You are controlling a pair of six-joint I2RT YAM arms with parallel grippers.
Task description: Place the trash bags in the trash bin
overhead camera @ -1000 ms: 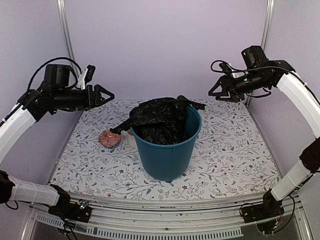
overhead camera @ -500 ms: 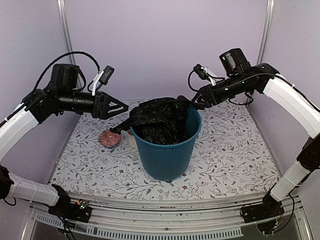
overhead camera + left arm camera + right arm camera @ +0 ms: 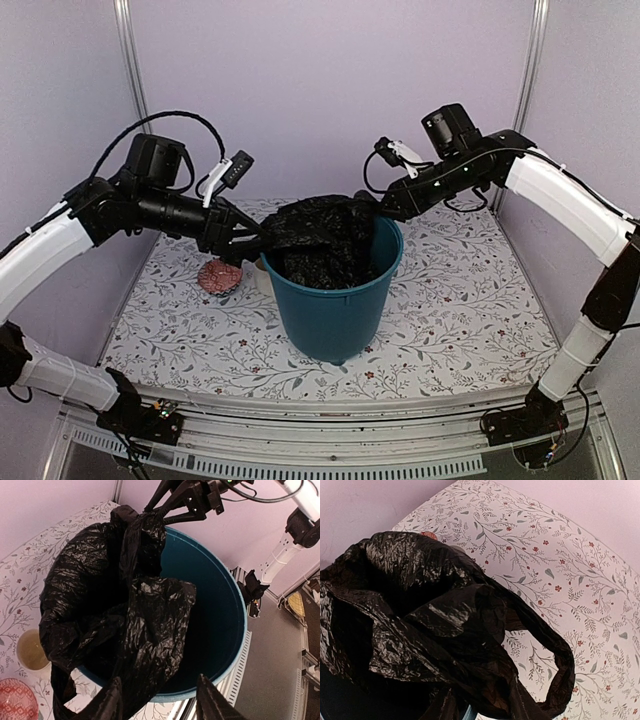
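Observation:
The trash bag (image 3: pixel 320 235) is glossy, crinkled black plastic. It lies partly inside the teal trash bin (image 3: pixel 335 305) and hangs over its left and back rim. My left gripper (image 3: pixel 250 237) is at the bin's left rim. In the left wrist view its jaws (image 3: pixel 160 700) stand wide apart, with a hanging fold of the bag (image 3: pixel 145 630) beside the left finger and the bin's rim (image 3: pixel 240 630) below. My right gripper (image 3: pixel 372 207) is at the back right rim. Its fingers (image 3: pixel 480 707) stand apart around a bunch of the bag (image 3: pixel 420 610), and a bag loop hangs beyond.
A cream mug (image 3: pixel 31 650) stands on the flowered tablecloth (image 3: pixel 450 300) just left of the bin, half hidden by the bag. A red patterned round thing (image 3: pixel 218 276) lies further left. Purple walls close the back and both sides.
Both arms swung inward from the side walls to the bin. The left gripper reached the bag's left edge, the right reached its back right end, and both pairs of jaws narrowed.

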